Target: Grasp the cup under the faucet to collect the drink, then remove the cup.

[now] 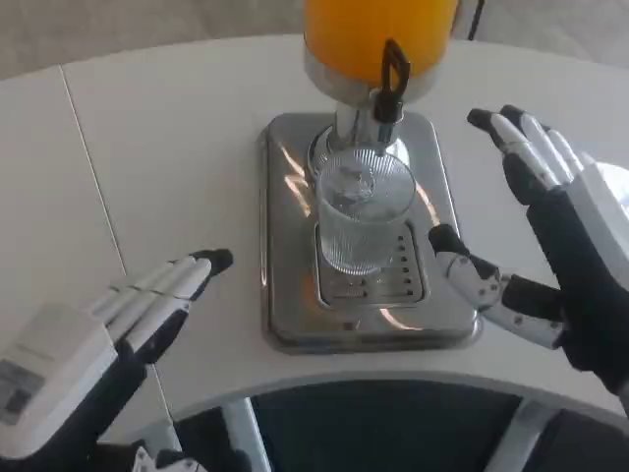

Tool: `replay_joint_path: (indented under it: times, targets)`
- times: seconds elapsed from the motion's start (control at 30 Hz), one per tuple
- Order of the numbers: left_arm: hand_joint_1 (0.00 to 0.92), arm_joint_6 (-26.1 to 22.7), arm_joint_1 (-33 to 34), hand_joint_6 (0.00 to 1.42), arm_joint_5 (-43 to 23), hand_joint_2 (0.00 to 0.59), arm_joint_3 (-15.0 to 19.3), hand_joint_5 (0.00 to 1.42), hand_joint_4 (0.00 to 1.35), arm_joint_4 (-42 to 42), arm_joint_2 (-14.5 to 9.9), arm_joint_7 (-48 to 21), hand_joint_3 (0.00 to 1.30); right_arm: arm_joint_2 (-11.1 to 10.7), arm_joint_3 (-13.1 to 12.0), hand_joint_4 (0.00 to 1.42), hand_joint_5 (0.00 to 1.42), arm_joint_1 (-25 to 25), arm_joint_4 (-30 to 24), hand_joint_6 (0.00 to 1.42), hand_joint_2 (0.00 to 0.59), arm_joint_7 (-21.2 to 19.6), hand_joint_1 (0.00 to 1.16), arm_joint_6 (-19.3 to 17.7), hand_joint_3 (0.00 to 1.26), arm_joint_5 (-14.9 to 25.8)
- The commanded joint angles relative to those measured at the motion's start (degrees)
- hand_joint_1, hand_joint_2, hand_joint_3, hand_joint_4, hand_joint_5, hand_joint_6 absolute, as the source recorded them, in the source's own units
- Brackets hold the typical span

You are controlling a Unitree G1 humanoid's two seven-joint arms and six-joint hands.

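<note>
From my head camera I see the cup [365, 209], a clear ribbed glass, standing upright on the slotted drip grate [373, 280] of the shiny metal base [290, 236], directly below the faucet [387, 98] with its black lever. Above the faucet sits the dispenser's tank [378, 34], filled with orange drink; the cup itself looks empty, though through the glass I cannot be sure. My right hand [560, 246] is held open just to the right of the base, palm turned toward the cup, its fingers [521, 138] spread and reaching up past the base's far right corner while the thumb [462, 270] points in over the base's right edge, near the cup's lower side but not touching it. It holds nothing. My left hand [118, 324] hovers well above the white counter [147, 147] at the near left, well apart from the cup, with its fingers [177, 280] stretched out straight and close together, pointing toward the base's left edge and stopping short of it; that hand also holds nothing. The base sits on the counter near its front edge.
</note>
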State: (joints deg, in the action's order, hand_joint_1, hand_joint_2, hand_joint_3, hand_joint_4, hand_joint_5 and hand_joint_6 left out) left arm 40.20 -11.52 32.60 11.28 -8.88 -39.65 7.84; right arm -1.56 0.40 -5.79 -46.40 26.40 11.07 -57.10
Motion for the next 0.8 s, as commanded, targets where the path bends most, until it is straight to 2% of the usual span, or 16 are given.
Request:
replay_joint_path:
  times: [0.03,0.23,0.53,0.8]
  targets:
    - [0.109,2.8,-3.5,0.17,2.3,0.104,2.2,0.07,0.00,-2.0,-0.3,0.1,0.03,-2.3,-0.7,0.00,0.00,-2.5,4.5,0.00,0.445,-4.4,0.46,-0.8,0.06,3.2]
    - [0.109,4.4,-5.1,0.16,2.6,0.104,4.2,0.06,0.00,-2.4,-0.6,-0.7,0.03,-4.1,0.6,0.00,0.00,-2.6,6.6,0.01,0.444,-9.0,0.45,-1.9,0.06,5.6]
    - [0.109,4.9,-6.3,0.15,2.9,0.104,4.8,0.05,0.00,-2.9,-0.4,-1.9,0.03,-4.5,3.9,0.00,0.00,-4.0,7.9,0.02,0.444,-14.6,0.44,-3.7,0.05,6.7]
    - [0.109,4.7,-8.4,0.15,2.9,0.105,5.3,0.04,0.00,-4.4,0.3,-2.3,0.03,-7.7,2.9,0.00,0.00,-6.0,13.4,0.02,0.445,-19.4,0.44,-7.4,0.05,10.4]
